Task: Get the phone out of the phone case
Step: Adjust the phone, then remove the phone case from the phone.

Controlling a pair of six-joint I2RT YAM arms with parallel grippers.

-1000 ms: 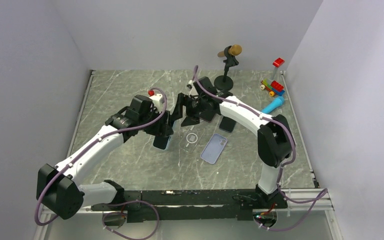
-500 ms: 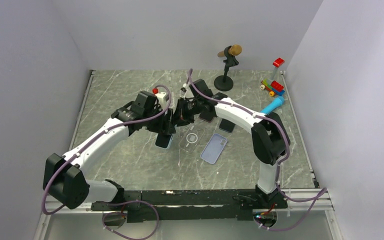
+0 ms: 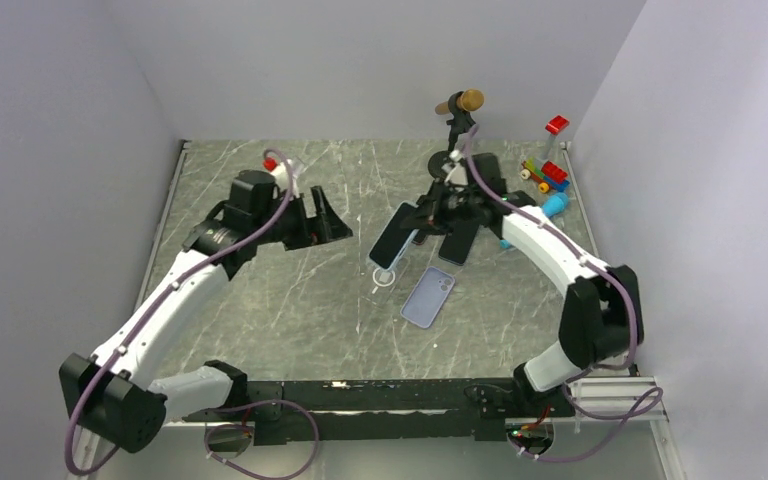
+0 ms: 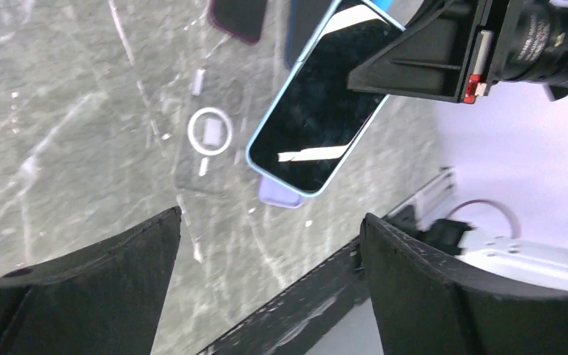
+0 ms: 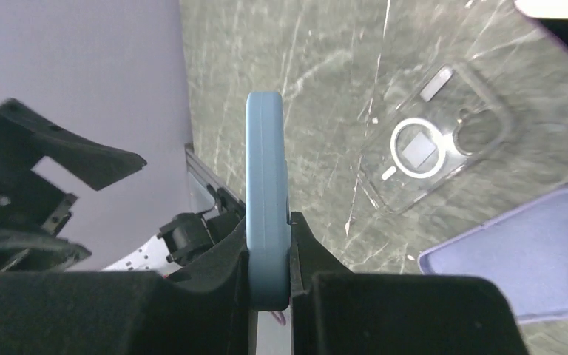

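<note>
Phone point(image 3: 394, 236), free of the clear case point(image 5: 436, 144), is clamped by right end effector point(image 5: 268, 244); left end effector point(image 4: 270, 222) gapes.

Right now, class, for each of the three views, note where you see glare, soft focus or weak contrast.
Top external: even light, faint shadows; the clear case nearly vanishes against the marble table. Left wrist: a white glare streak crosses the phone screen; the left gripper's fingers look dark and soft. Right wrist: the phone's blue edge is sharp, the right gripper's fingers clamping it featureless black.

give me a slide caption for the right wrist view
Right gripper clamps the blue phone edge-on; the empty clear case lies on the table
</note>
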